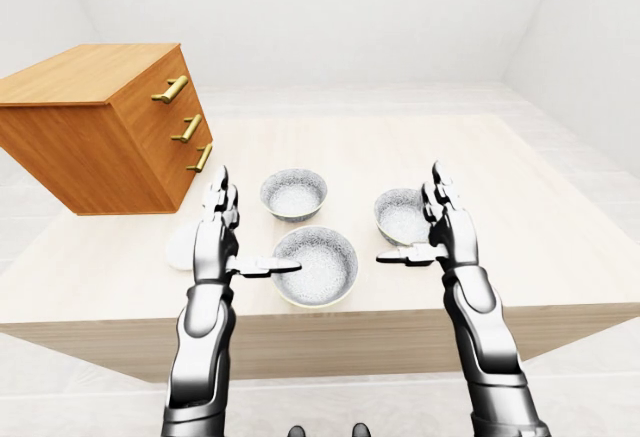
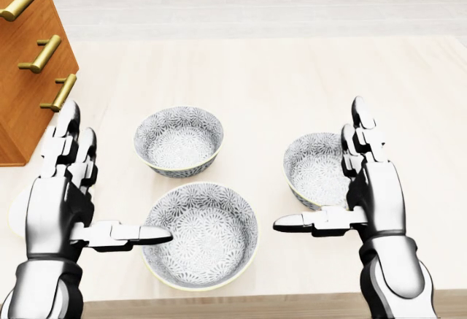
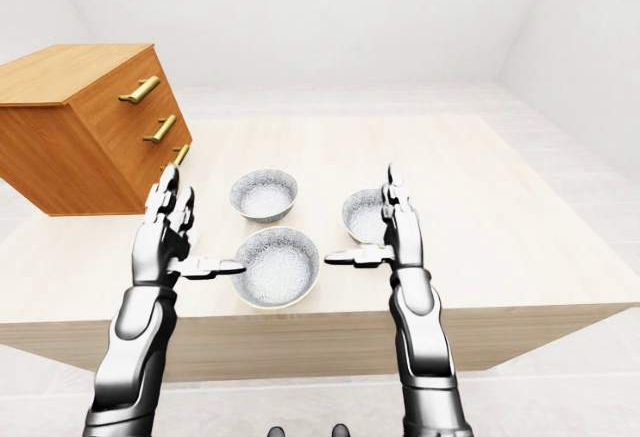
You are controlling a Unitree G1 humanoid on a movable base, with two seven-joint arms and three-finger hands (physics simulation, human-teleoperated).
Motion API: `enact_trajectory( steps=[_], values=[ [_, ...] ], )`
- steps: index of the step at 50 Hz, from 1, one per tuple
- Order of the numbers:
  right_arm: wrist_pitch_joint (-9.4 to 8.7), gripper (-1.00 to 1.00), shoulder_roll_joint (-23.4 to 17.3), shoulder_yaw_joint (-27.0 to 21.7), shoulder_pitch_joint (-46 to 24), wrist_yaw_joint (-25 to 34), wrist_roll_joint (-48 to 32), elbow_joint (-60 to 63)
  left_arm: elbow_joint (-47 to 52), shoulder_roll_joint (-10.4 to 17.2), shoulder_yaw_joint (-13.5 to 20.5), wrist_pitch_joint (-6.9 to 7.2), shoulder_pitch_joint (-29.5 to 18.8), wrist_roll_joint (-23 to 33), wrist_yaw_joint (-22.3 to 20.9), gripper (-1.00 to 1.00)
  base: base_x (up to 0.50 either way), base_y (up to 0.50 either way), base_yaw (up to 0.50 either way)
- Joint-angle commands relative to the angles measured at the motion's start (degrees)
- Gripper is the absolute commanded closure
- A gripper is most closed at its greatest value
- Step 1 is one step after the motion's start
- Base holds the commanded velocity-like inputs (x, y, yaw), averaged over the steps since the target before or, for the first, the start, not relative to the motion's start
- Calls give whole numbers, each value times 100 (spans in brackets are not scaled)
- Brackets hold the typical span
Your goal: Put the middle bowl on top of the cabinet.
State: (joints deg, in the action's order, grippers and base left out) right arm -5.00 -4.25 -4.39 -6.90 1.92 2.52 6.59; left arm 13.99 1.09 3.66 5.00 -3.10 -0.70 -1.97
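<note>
Wood-grained cabinet [image 1: 100, 127] stands at the left of the left-eye view on the pale surface [image 1: 560, 257], its flat top well above three patterned bowls. A white disc [image 1: 180, 247] lies just beside the cabinet's foot. Head view: the largest bowl, lowest in the picture and between the other two from left to right, is judged to be the middle bowl [image 2: 201, 235]. The upper bowl [image 2: 179, 140] and the right-hand bowl [image 2: 317, 169] sit apart from it. The left robot hand [image 2: 62, 202] and right robot hand [image 2: 376, 195] flank it, both spread wide and empty, fingers straight up and thumbs stretched inward. The left thumb tip overlaps the bowl's left rim; contact cannot be confirmed. The right thumb tip stops short of the right rim, with bare surface between. Right-eye view: same arrangement, with the bowl low between both palms and the left hand marginally nearer. The bowl is round, so no axis governs the grasp. The cabinet lies up and to the left, on the left hand's side, and the lift will need to clear its top edge.
</note>
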Motion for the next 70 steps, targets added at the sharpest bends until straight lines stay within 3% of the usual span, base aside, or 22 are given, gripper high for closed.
enact_trajectory(
  steps=[1,17,21,60,70],
  values=[
    [0,-100,-152,-240,-367,85,31,1290,1622,90,111,0,-2,-206,67,-100,0,0,0],
    [0,-100,-83,-271,-200,158,-58,1341,1604,273,499,0,-168,-431,31,-100,0,17,0],
    [0,-100,-80,-241,-158,208,-105,1382,1329,232,399,0,-55,-375,-39,-100,0,50,0],
    [0,-100,-78,-364,55,351,-73,1626,1371,330,572,0,-98,-396,-28,-100,0,50,0],
    [0,-100,-92,-432,130,460,19,1627,1144,332,582,0,-148,-401,-28,-100,0,2,0]
  ],
)
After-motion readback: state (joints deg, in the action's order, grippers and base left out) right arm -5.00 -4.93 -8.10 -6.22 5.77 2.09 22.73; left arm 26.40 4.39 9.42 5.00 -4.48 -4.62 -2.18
